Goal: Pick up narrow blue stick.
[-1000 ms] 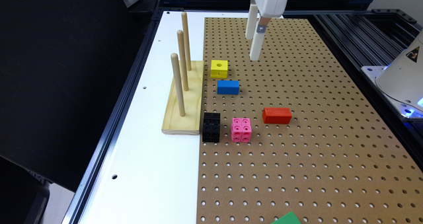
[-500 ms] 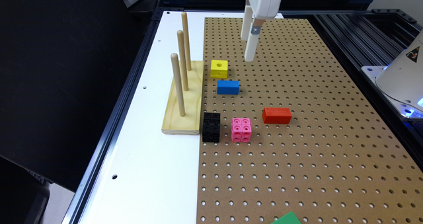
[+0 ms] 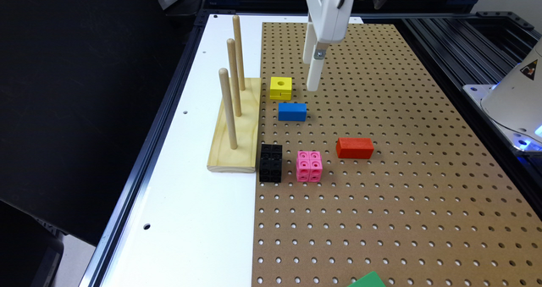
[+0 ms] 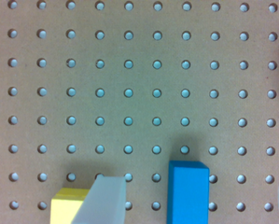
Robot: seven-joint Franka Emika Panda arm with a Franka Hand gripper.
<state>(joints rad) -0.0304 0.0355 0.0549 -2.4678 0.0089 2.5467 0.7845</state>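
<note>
One brown pegboard [image 3: 381, 185] covers the white bench [image 3: 203, 219], dark racks behind. Fingers [image 3: 312, 73] spread wide, empty, hovering above the board. Narrow blue stick [image 3: 292, 111] lies flat, just nearer than the yellow cube [image 3: 280, 87].

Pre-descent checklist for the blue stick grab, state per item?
1. Narrow blue stick lying flat on the pegboard, top free: ok.
2. Hand open: ok, fingers spread, nothing held.
3. Hand centred over the stick: not ok, it hangs to the right of the stick.
4. Room around the stick: cannot tell, yellow cube sits close.
5. Red block well away: ok.
</note>
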